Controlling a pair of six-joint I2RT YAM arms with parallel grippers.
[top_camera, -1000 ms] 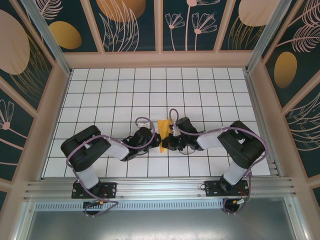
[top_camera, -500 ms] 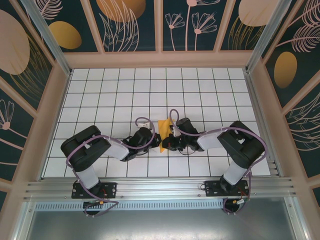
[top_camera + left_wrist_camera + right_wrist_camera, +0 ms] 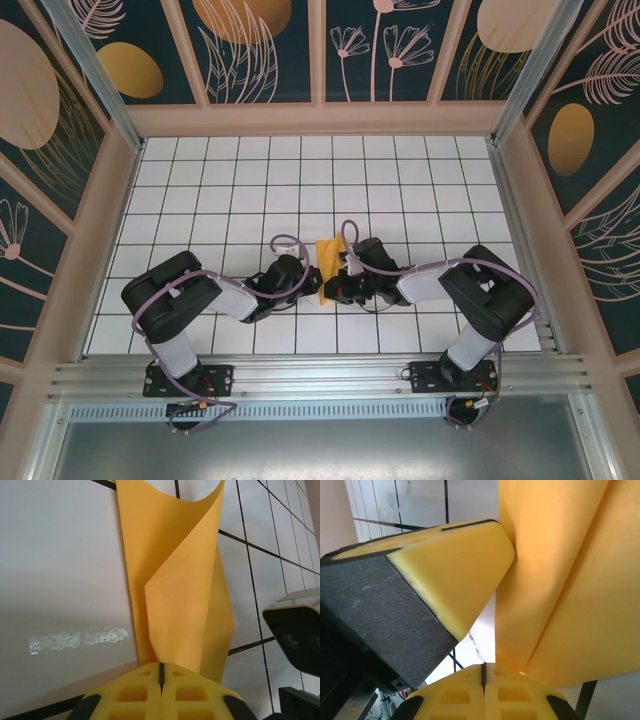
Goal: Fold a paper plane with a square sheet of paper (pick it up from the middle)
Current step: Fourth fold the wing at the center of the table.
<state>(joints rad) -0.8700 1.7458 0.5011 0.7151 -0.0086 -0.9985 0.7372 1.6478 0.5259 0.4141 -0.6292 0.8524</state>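
Looking down from above, you have two arms on the white tiled table (image 3: 250, 180): the left arm (image 3: 185, 295) and the right arm (image 3: 480, 290), both reaching inward so that their wrists meet near the middle of the table, towards its near edge. Between them sits one sheet of paper (image 3: 328, 258), orange-yellow and plain, the single loose thing on the tiles.

From your left wrist camera, the left pincer (image 3: 161, 664) has its two yellow fingers pressed fully together, with just a thin dark seam between them. The sheet comes straight out from those tips and the fingers have its near end pinched. It is not flat: it is doubled over itself, with one slanting fold line and one curled top corner, and the tiles show on both sides of it. One dark and cream block of the other arm sits at the right edge.

From your right wrist camera, the right pincer (image 3: 483, 666) is also fully closed, its two fingers seam to seam. The paper fills the right side and comes down to touch those tips, slightly to the right of the seam; you cannot tell whether it is actually pinched there. One finger (image 3: 455, 575) of the left pincer, yellow foam on a black backing, presses against the sheet's left edge.
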